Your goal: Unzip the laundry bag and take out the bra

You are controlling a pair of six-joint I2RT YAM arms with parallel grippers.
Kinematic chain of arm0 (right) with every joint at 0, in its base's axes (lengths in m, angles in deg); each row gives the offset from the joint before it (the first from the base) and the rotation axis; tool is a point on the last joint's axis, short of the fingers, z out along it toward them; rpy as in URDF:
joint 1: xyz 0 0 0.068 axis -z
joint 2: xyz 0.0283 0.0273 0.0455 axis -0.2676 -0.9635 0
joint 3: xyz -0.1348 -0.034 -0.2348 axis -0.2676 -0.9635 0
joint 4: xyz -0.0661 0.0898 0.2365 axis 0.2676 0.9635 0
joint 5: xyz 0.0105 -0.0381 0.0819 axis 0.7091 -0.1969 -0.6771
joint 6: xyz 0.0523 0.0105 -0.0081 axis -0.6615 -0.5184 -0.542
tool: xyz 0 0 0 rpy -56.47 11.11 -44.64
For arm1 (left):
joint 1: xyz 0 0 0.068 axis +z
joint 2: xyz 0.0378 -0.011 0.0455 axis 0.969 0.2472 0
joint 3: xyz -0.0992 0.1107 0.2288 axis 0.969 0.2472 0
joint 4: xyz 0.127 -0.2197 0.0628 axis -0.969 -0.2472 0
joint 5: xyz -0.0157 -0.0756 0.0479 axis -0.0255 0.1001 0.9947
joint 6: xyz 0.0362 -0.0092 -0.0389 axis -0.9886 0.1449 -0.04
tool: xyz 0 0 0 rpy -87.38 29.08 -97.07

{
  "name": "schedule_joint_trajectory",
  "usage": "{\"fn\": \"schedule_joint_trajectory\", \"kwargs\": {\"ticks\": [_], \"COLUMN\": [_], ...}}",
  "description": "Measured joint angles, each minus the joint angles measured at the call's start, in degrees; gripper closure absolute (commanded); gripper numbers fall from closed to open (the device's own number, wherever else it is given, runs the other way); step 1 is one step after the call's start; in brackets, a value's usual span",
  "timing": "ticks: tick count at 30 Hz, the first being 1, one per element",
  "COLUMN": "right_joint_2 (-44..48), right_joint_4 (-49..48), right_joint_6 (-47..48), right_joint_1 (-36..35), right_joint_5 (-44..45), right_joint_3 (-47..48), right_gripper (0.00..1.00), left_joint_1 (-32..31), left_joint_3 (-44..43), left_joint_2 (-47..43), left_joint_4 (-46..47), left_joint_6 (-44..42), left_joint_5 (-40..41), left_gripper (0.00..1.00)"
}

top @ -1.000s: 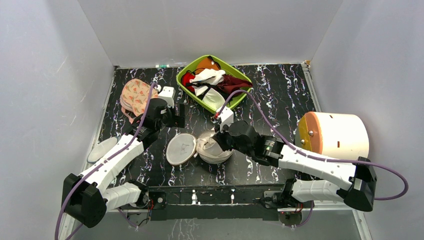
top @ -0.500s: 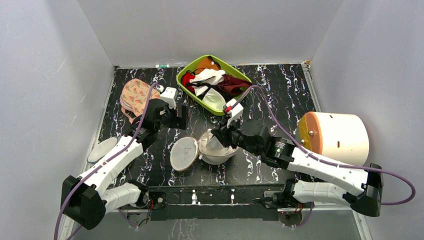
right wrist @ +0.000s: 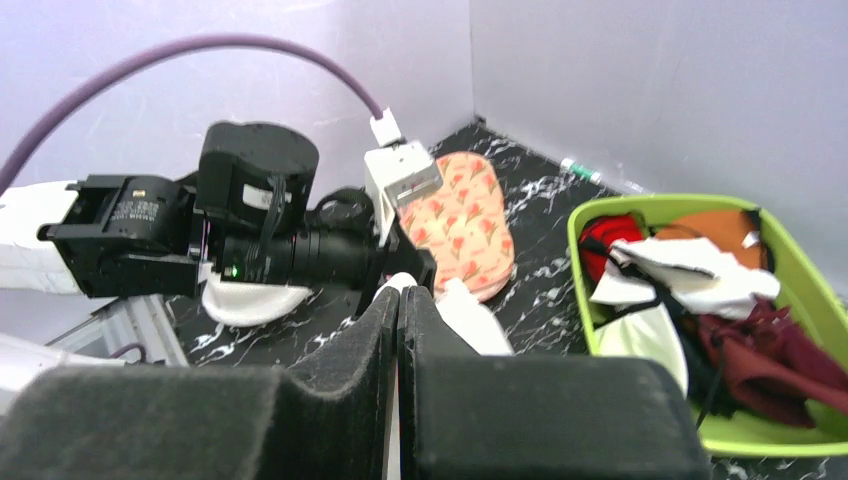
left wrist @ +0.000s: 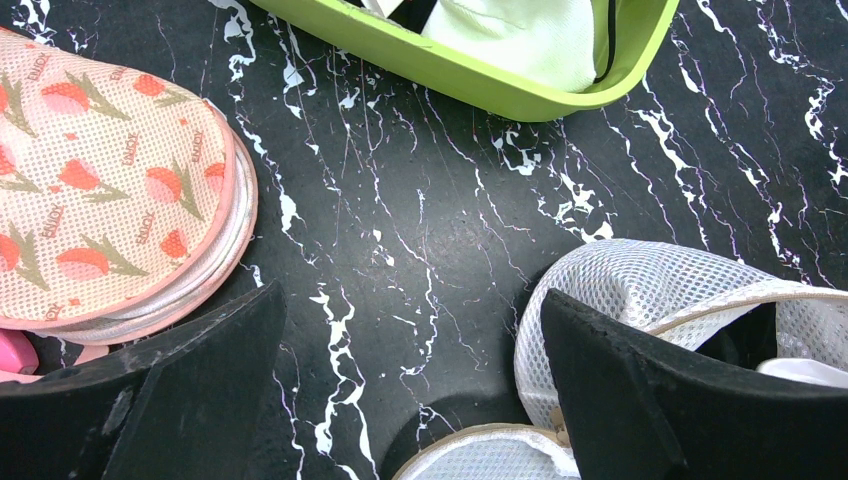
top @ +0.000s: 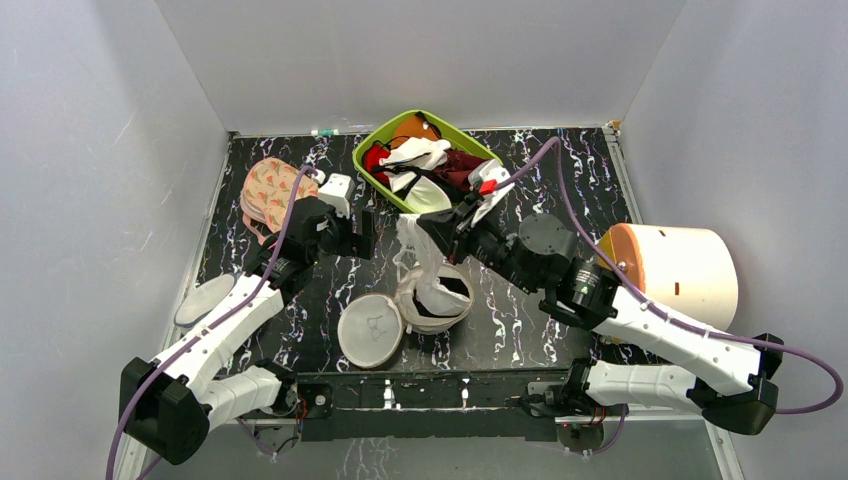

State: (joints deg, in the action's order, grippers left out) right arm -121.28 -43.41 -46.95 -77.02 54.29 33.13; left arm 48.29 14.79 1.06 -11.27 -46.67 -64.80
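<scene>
**Bra Half Out of the Open Bag**

We have the right gripper pressed together on a fold of the white bra. It is raised above the laundry bag so the fabric hangs free, with its lower end trailing into the bag's mouth. The bag sits mid-table, its lid flopped open to the near left. Our left gripper hovers spread and empty on the far left, placed, we judge, to steady the bag.
</scene>
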Motion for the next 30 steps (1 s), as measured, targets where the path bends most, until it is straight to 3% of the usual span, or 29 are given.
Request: {"fn": "schedule_joint_trajectory", "kwargs": {"ticks": [12, 17, 24, 30], "right_joint_2": [-4.59, -9.66, -24.83, -41.03], "right_joint_4": [-2.82, -7.76, -16.55, -16.9], "right_joint_6": [11.08, 17.2, 28.72, 30.25], "right_joint_1": [-0.02, -0.07, 0.79, 8.28], "right_joint_5": [0.98, 6.58, 20.28, 22.53], "right_joint_3": [16.09, 21.03, 26.69, 36.0], "right_gripper": [1.0, 1.0, 1.0, 1.0], "left_joint_1": [0.0, 0.0, 0.0, 0.0], "left_joint_3": [0.0, 0.33, 1.07, 1.64], "left_joint_2": [-1.07, -4.87, -11.28, -14.05], "left_joint_4": [-0.13, -0.31, -0.63, -0.5], "left_joint_6": [-0.35, -0.46, -0.39, -0.2], "left_joint_5": [0.46, 3.37, 10.43, 12.92], "left_gripper": [0.02, 0.02, 0.02, 0.02]}}
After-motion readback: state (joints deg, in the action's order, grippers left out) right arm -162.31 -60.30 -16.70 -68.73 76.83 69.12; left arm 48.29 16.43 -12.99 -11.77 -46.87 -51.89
